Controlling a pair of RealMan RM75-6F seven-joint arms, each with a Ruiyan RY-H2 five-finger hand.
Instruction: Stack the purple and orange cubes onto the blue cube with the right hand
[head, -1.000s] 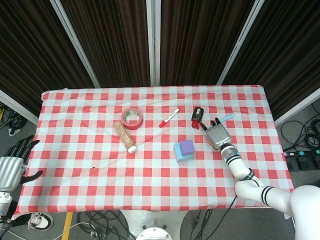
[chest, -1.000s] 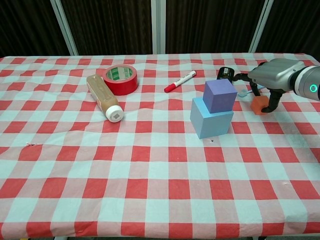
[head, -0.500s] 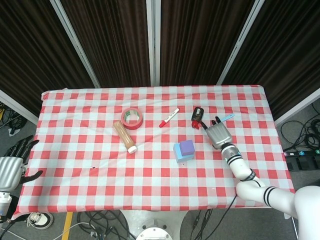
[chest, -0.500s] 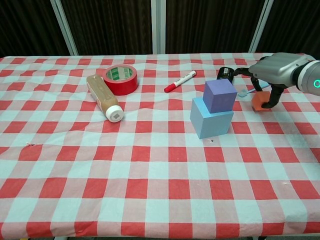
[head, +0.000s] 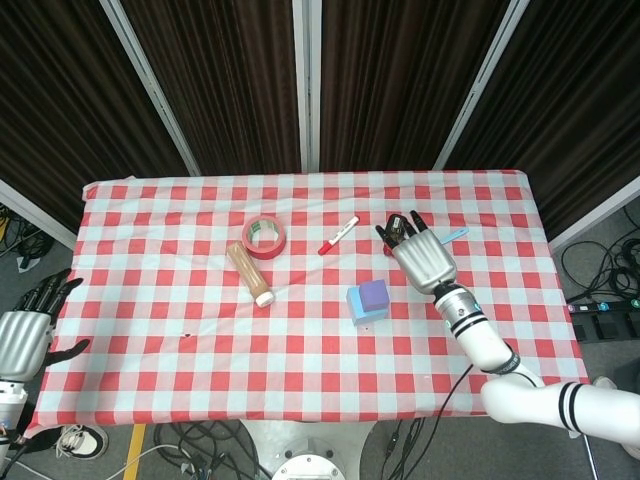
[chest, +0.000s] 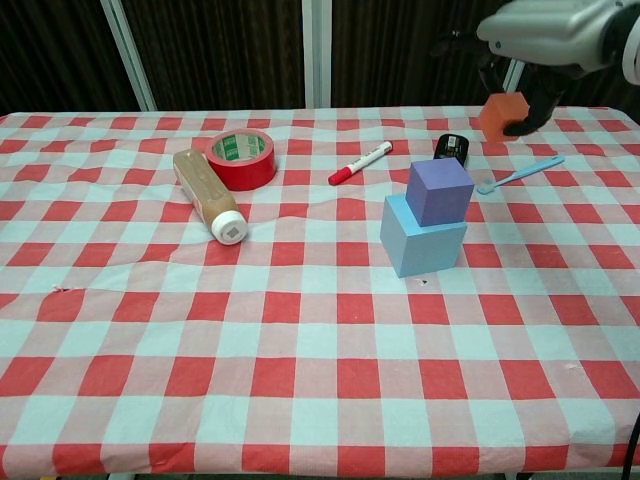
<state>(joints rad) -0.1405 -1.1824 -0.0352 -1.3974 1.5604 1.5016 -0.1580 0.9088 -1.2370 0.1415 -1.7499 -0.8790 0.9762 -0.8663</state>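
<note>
"So what's the setting here?"

"A table (head: 150, 390) draped in a red-and-white checked cloth (head: 200, 330), corners hanging a little over the edge. Behind it, dark brown pleated curtains (head: 230, 70) cover the whole back, split by pale metal frame bars (head: 306, 80), one upright at centre and others slanting out to each side."

"And the floor?"

"Grey floor (head: 600, 240) on the right with black cables (head: 590, 265) coiled across it, and a black pedal unit (head: 600, 318) near the table's edge. More cables (head: 200, 440) tangle under the front, beside a round white base (head: 305, 462). A yellow tape strip (head: 135, 440) marks the floor at lower left."

"Lighting?"

"Even and bright, barely any shadow on the cloth."
</note>
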